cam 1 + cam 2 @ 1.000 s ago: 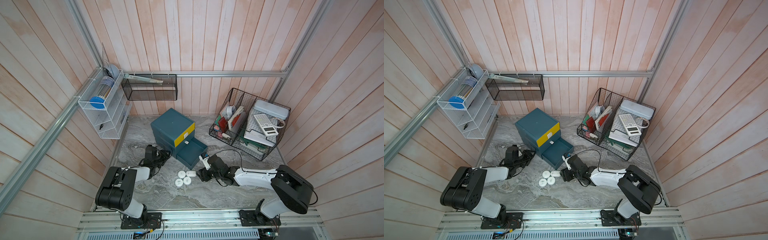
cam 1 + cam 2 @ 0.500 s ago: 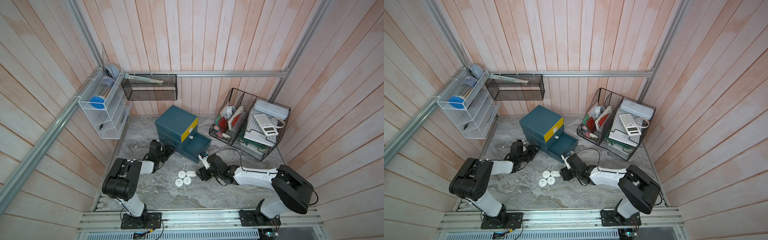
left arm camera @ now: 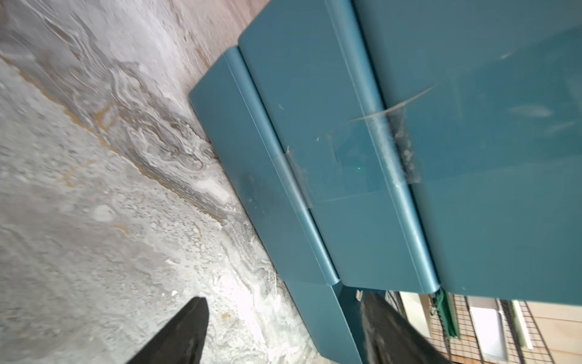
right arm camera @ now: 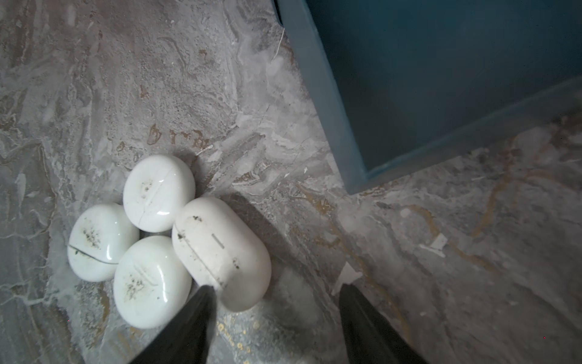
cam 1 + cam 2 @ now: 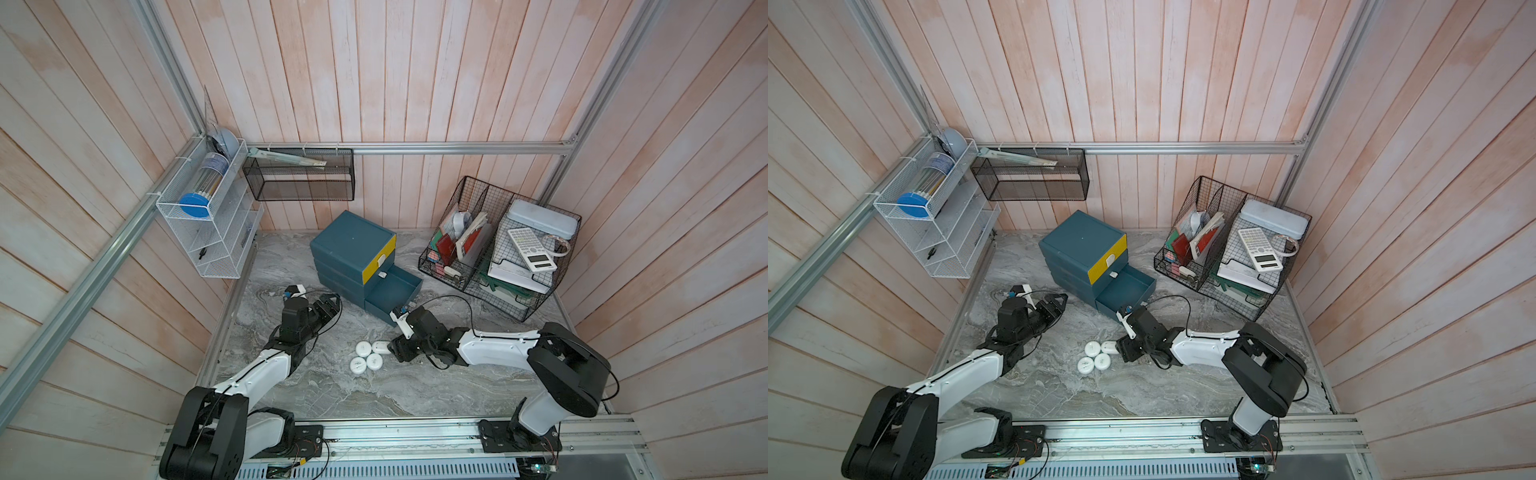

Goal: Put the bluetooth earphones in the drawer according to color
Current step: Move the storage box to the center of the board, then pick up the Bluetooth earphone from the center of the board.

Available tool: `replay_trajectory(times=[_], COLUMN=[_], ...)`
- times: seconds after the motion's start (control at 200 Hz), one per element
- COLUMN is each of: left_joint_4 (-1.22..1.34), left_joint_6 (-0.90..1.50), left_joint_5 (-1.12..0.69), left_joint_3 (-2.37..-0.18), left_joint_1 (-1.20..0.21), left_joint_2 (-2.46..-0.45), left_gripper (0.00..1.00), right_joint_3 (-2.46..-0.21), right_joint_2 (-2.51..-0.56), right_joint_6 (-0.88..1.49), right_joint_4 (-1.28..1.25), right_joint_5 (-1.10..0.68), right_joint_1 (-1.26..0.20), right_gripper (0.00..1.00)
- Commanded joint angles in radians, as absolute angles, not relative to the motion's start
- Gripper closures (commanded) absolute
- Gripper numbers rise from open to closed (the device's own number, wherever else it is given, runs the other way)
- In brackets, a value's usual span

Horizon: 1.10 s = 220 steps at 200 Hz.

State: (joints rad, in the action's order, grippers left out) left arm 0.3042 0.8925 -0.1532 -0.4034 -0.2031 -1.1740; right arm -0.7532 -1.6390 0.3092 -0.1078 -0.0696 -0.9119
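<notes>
The dark teal drawer cabinet (image 5: 353, 253) (image 5: 1084, 253) stands at the back middle of the table, with its bottom drawer (image 5: 392, 291) pulled out and showing nothing inside. Several white bluetooth earphones (image 5: 368, 357) (image 5: 1096, 355) lie bunched on the marble in front of it. In the right wrist view an oblong case (image 4: 220, 249) touches two of three rounder ones (image 4: 159, 192). My right gripper (image 5: 395, 347) (image 4: 277, 296) is open, low beside the oblong case, one fingertip (image 4: 201, 302) against it. My left gripper (image 5: 330, 307) (image 3: 285, 315) is open at the cabinet's left side (image 3: 315, 157), holding nothing.
A black wire desk organizer (image 5: 498, 249) with a calculator, papers and a case fills the back right. A white wire shelf (image 5: 208, 220) hangs on the left wall and a black mesh basket (image 5: 299, 178) on the back wall.
My left gripper has opened wider and the arm has risen at the cabinet's side. The cabinet has shifted slightly to the right. The right arm has moved slightly.
</notes>
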Motion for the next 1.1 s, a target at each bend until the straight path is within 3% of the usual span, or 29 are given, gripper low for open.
replay_trajectory(times=[0.0, 0.49, 0.835, 1.095], left_joint_4=[0.271, 0.271, 0.262, 0.232], left_joint_6=[0.839, 0.778, 0.750, 0.735], left_joint_5=[-0.074, -0.045, -0.004, 0.037], left_joint_3=[-0.360, -0.331, -0.310, -0.307], left_joint_1=[-0.199, -0.198, -0.196, -0.195], left_joint_2=[-1.126, -1.063, -1.000, -0.938], left_gripper=[0.16, 0.14, 0.13, 0.00], right_joint_3=[-0.795, -0.890, -0.935, -0.972], right_joint_2=[-1.677, -1.749, -1.730, -1.782], right_joint_6=[0.287, 0.292, 0.337, 0.282], right_joint_4=[-0.087, 0.035, 0.116, 0.110], right_joint_5=[-0.070, -0.040, 0.059, 0.062], right_joint_1=[-0.925, -1.042, -1.040, -1.037], right_gripper=[0.32, 0.32, 0.30, 0.27])
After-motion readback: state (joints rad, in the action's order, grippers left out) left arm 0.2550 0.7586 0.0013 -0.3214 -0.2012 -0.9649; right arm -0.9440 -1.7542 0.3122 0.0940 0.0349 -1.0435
